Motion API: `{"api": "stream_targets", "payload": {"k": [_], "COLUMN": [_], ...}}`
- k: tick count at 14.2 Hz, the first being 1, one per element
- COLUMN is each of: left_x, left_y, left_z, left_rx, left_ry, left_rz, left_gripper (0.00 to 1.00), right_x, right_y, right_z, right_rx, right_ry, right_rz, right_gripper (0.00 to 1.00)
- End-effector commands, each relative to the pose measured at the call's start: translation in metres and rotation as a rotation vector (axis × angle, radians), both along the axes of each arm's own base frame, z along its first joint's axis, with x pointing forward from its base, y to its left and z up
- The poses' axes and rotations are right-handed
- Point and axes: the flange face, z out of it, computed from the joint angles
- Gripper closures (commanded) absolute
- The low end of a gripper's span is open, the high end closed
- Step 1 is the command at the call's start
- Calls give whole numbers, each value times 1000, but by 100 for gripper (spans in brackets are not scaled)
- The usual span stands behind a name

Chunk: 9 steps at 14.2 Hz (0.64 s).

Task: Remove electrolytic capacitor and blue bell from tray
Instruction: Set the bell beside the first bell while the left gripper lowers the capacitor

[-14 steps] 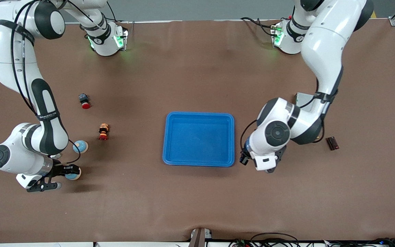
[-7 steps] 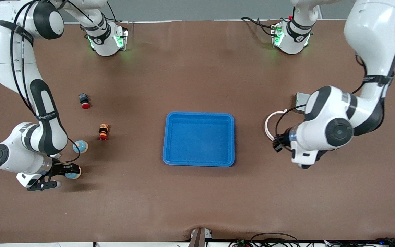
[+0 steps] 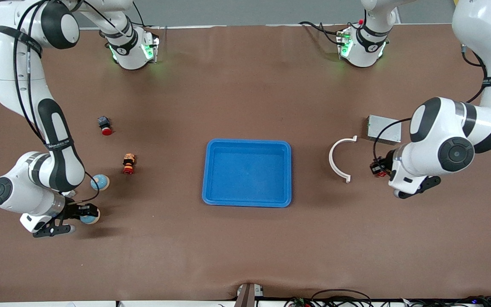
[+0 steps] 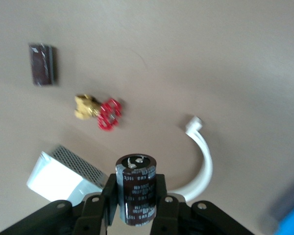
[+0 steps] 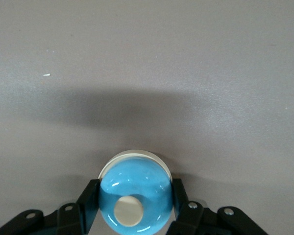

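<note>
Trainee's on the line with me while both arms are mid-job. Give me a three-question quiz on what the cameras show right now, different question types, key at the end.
1. True or false: the blue tray already has a part lying in it.
2. Multiple choice: what is the left gripper shut on? A) the white curved clip B) the dark capacitor C) the red-handled valve
3. Fill in: the right gripper is shut on a blue ___, while a second one sits on the table farther from the front camera.

Key: 1 false, the tray holds nothing. 2 B. 3 bell.
</note>
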Motion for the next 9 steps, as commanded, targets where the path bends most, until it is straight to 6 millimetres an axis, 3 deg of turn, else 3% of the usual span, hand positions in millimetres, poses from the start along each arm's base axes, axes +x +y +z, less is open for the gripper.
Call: {"api": "stream_targets", "payload": {"k": [1,2,3,4,6,9], "left_x": [-13,-12,-11,-9,-7,-6], "left_y": [13,12,10,6,3,-1], "left_z": [-24,-32,-45,-56,-79,-94], "left_rx": [11,0,-10,-7,-5,-24], "left_ry": [-51,-60,-53,-55,-59,-58], "left_rz": [-35,-36,-40,-46,-71,-76], "left_gripper": [100,100,100,100,100,100], "right_x": [-2,-2,-2,-3,-5,-6], "right_y": [-3,-4,-4,-5,-5,-3], "right_z": [2,1,0,-2,-6,-8], "right_rx": [23,23,23,23,17,15], "right_ry": [-20,-20,-21,-24,-40,-42], "right_rz": [3,3,2,-5,-9,-7], "right_gripper": [100,99,35,0,0,0]}}
